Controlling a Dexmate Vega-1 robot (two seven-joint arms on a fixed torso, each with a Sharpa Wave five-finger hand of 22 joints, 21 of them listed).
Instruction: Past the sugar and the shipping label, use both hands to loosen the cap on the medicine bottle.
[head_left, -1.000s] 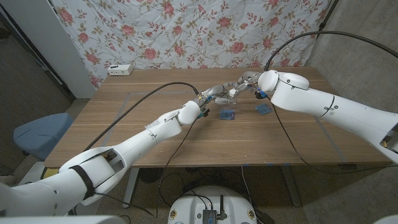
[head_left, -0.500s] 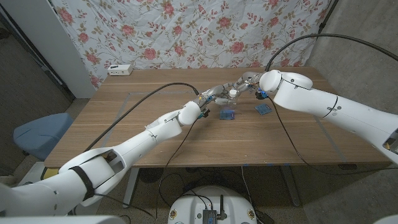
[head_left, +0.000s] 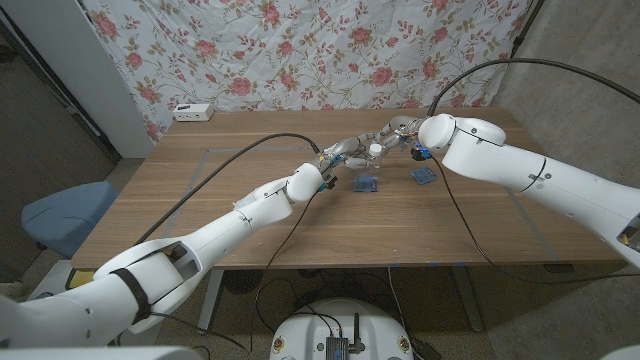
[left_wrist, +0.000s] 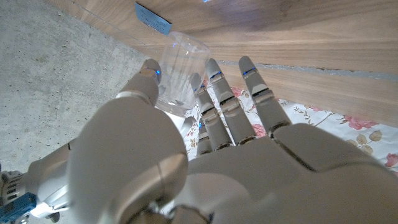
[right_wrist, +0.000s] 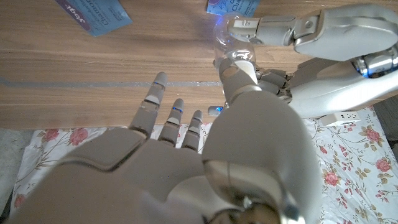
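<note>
The medicine bottle (head_left: 372, 153) is clear plastic with a white cap and is held above the table past its middle. My left hand (head_left: 345, 152) holds its body (left_wrist: 180, 71) between thumb and fingers. My right hand (head_left: 396, 133) reaches in from the other side. Its thumb (right_wrist: 239, 78) touches the cap end of the bottle (right_wrist: 227, 37), while its other fingers (right_wrist: 174, 112) stay spread and away from it. The cap is in plain view on top of the bottle. My left hand (right_wrist: 323, 56) wraps the bottle from the left side.
Two blue packets (head_left: 366, 183) (head_left: 423, 175) lie on the wooden table (head_left: 200, 200) just in front of the hands. A white power strip (head_left: 192, 112) sits at the back left corner. A floral cloth hangs behind the table.
The right forearm has shifted slightly to the right. The left hand keeps the same hold on the bottle.
</note>
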